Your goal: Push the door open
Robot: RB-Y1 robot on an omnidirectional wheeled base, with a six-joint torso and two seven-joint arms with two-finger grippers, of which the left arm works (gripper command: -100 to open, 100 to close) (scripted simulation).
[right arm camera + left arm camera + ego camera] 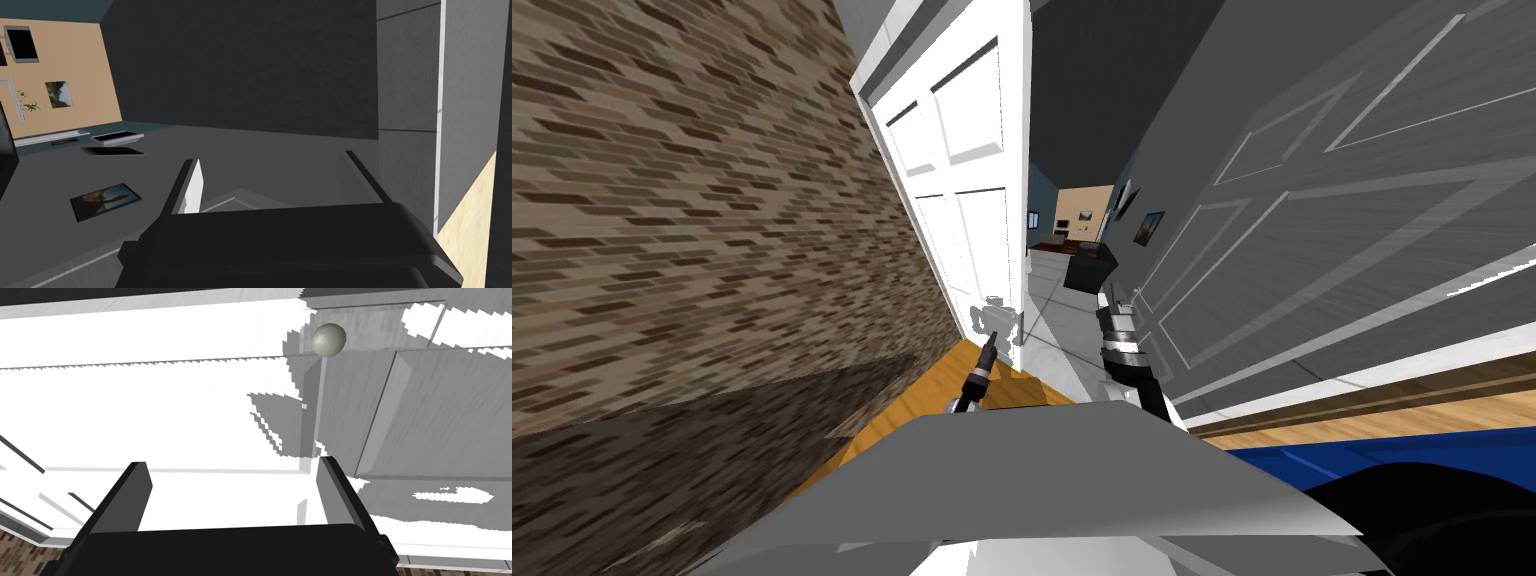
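The white door (962,200) is smooth, with faint wood grain on its shaded panels. Its round knob (329,339) looks matt grey. The brick wall (662,200) is rough; the floor (924,398) is smooth orange wood.

Left hand (232,460) and right hand (271,157) extended, fingers (336,488) apart.

White panelled door (967,180), upright and partly open, round grey knob (329,339) near its free edge.

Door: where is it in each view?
Head view: white door up the middle, ajar, beside the brick wall.
Left wrist view: its panelled face and knob, just ahead of the open left pincer.
Right wrist view: faces the dark grey wall instead.
Shared landmark: left pincer.
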